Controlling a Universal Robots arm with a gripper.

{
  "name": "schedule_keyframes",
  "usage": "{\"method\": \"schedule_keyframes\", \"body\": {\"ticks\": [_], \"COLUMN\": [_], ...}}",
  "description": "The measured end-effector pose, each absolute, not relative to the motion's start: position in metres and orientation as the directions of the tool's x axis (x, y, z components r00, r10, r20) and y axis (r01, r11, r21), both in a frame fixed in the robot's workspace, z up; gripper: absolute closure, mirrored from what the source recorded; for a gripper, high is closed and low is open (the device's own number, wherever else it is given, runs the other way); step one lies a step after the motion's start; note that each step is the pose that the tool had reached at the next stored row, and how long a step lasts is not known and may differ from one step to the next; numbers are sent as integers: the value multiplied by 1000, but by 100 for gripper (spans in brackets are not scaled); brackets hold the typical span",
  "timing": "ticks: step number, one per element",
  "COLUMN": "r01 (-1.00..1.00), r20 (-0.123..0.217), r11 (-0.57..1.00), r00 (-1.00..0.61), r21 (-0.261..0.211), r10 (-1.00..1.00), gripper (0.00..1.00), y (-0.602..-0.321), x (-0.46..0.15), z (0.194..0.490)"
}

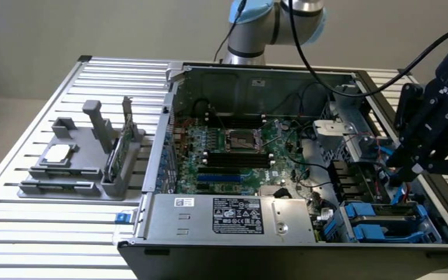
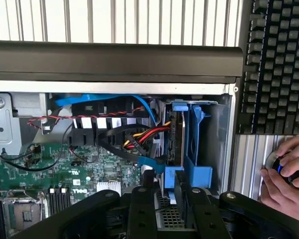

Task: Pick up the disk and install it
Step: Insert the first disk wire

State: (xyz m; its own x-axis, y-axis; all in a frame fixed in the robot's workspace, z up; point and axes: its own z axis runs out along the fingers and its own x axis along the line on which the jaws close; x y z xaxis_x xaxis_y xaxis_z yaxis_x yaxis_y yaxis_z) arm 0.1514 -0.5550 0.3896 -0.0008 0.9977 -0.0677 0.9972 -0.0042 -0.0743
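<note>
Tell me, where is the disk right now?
The disk stands on edge in its blue carrier in the drive bay at the corner of the open computer case, on the exterior view's right, just beneath the pincer.

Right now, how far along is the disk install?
Done: the disk stands on edge in its blue carrier inside the case's drive bay, next to the red and yellow cables.
In hand: the gripper sits right at the carrier's near end; whether it is gripping cannot be told.
Left: full seating is not confirmed, and the gripper is not yet clear of the bay.
</note>
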Motion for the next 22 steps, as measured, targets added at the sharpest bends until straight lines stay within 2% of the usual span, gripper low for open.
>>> {"method": "schedule_keyframes", "body": {"ticks": [7,22], "r01": [999,998], "r20": [-68,-68], "r11": [-16,-54], "r00": [12,51], "r21": [-52,-37], "r10": [998,996], "gripper": [69,69], "y": [-554,-554], "x": [149,145], "z": [382,371]}}
